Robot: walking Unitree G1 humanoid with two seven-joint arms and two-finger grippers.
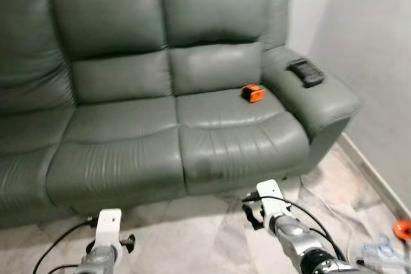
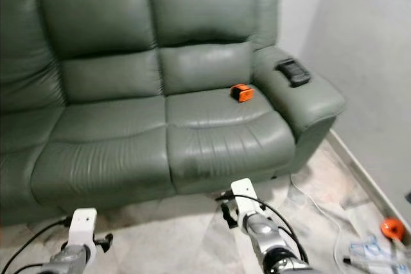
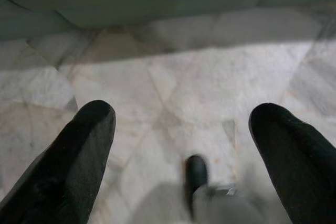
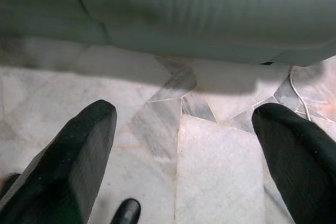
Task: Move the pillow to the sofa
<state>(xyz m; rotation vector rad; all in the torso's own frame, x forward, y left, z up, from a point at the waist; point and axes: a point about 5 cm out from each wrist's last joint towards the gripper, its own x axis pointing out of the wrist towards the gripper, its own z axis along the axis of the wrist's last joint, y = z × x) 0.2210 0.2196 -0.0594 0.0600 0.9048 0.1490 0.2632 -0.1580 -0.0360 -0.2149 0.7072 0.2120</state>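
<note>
No pillow lies on the sofa (image 1: 160,126), so the task looks barely begun. Left gripper (image 3: 184,145) and right gripper (image 4: 184,150) hang released, empty, above the floor (image 4: 220,182).

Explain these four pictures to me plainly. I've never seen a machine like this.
This is a walking humanoid robot with two silver arms. The two upper pictures come from cameras on its head, looking down at a green sofa. An orange object lies on the seat, a black device on the armrest. The two lower pictures come from wrist cameras, looking along each gripper's two black fingers at the marble floor. The left gripper and right gripper are both open and hold nothing. I see no pillow here.
</note>
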